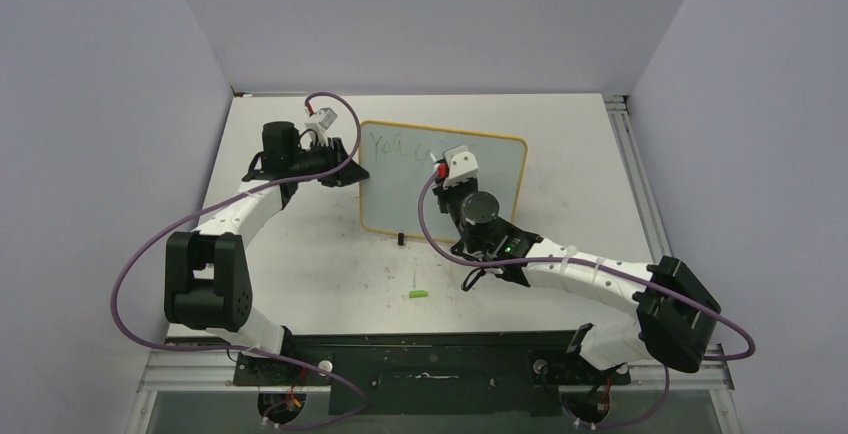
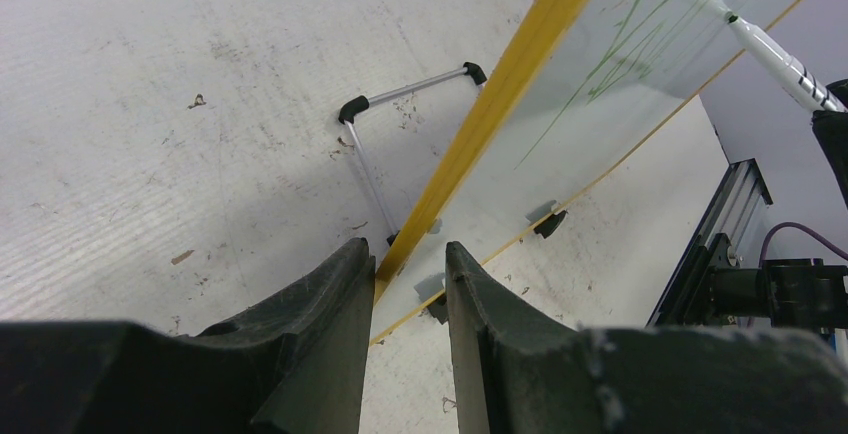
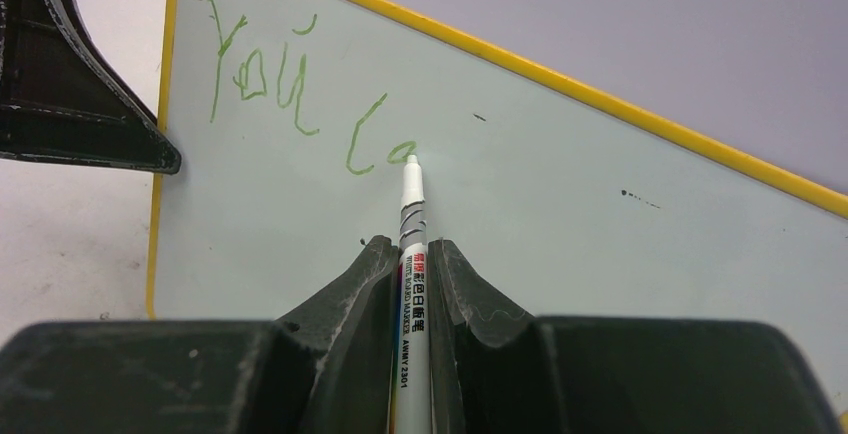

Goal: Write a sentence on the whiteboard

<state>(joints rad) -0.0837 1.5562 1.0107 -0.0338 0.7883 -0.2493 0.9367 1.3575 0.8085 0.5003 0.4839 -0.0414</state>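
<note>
The yellow-framed pale rectangular whiteboard (image 1: 400, 194) stands propped on the white tabletop (image 1: 300, 274), its left edge pinched in the left hand (image 2: 408, 250); the right hand (image 3: 410, 244) is clamped on a slim white marker pen (image 3: 411, 194) touching the green handwritten sentence (image 3: 296, 104), so far "You ca". Pushing too hard could skid the board from that pinch and smear strokes.

Bright, even light; faint soft shadows; pictures mostly sharp.
</note>
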